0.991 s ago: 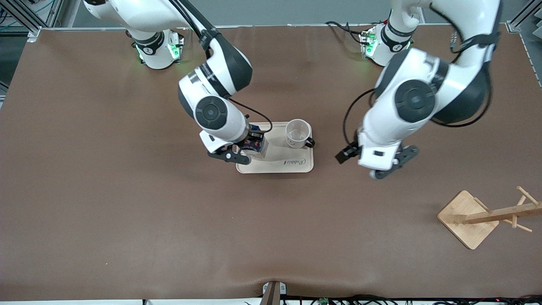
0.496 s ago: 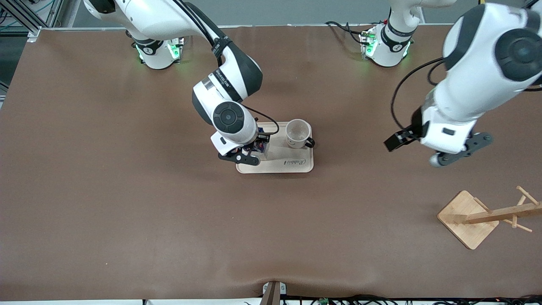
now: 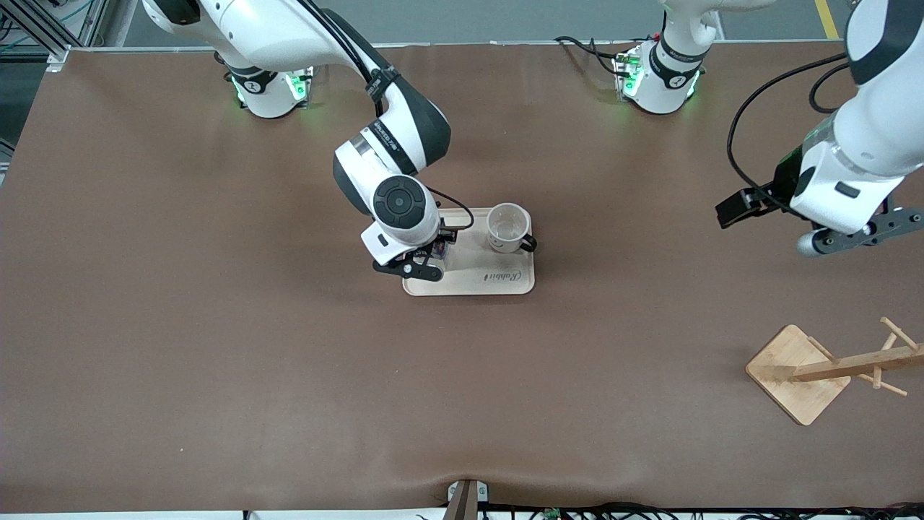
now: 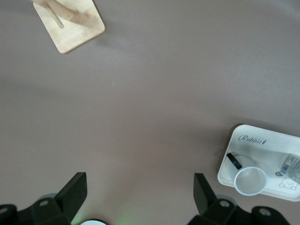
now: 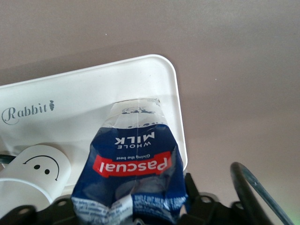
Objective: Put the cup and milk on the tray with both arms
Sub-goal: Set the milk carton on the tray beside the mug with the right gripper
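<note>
The cream tray (image 3: pixel 505 283) lies mid-table. The white cup (image 3: pixel 507 227) stands on it at the end toward the left arm. My right gripper (image 3: pixel 422 261) is over the tray's other end, opening around the dark-blue milk carton (image 3: pixel 439 250), which my wrist mostly hides. In the right wrist view the dented milk carton (image 5: pixel 133 154) is between my right gripper's (image 5: pixel 133 208) fingers, its pale base down at the tray (image 5: pixel 93 101) near a corner, beside the smiley cup (image 5: pixel 40 171). My left gripper (image 3: pixel 848 238) is open, empty and raised toward the left arm's end of the table.
A wooden stand with a square base (image 3: pixel 798 372) stands near the front camera at the left arm's end. The left wrist view shows that base (image 4: pixel 75 23), bare brown table under my open left gripper (image 4: pixel 139 197), and the tray (image 4: pixel 262 150) with the cup (image 4: pixel 251 180).
My left arm has swung away from the tray toward its own end of the table. My right gripper has come down slightly at the tray's end with the milk in it.
</note>
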`<state>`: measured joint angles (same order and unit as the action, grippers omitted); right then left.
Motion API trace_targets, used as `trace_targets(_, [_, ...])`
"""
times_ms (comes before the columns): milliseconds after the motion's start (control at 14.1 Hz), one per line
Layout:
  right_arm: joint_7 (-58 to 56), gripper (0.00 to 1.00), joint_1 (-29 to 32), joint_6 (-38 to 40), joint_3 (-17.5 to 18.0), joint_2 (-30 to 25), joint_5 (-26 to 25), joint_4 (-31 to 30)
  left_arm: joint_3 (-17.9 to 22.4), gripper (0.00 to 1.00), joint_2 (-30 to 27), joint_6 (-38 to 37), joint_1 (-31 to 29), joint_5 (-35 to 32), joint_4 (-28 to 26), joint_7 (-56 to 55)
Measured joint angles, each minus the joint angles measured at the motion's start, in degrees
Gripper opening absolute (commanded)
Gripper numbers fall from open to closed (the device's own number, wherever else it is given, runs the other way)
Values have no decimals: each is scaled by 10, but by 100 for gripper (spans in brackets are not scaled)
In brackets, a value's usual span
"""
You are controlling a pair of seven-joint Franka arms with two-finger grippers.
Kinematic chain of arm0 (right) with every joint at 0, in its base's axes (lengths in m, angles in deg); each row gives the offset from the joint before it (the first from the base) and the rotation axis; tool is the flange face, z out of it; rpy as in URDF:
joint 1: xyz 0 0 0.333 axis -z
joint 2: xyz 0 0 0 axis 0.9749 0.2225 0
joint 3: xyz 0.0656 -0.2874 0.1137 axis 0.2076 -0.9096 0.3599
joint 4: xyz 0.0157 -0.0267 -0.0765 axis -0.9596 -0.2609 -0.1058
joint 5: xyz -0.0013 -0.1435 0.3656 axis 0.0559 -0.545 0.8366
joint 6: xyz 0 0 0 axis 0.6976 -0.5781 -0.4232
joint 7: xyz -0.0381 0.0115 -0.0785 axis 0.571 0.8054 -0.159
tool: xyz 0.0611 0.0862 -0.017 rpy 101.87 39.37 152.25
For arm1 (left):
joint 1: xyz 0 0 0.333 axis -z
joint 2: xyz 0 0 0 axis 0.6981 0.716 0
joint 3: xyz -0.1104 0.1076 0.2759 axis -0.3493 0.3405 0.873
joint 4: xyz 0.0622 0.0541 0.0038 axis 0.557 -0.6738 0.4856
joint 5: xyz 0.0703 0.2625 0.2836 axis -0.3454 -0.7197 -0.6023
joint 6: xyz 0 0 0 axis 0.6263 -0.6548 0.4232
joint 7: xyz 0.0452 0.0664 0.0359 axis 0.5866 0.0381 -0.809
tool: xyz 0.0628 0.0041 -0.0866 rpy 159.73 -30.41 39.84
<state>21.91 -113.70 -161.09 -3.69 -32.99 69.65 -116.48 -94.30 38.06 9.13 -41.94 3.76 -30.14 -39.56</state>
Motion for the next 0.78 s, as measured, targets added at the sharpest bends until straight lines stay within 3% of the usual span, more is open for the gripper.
trace_targets(283, [0, 100, 3, 13, -2, -2, 0, 31, 0, 100, -25, -6, -23, 0, 0, 56])
trace_targets(779, [-2, 100, 55, 155, -4, -21, 0, 156, 0, 100, -39, -18, -82, 0, -2, 161])
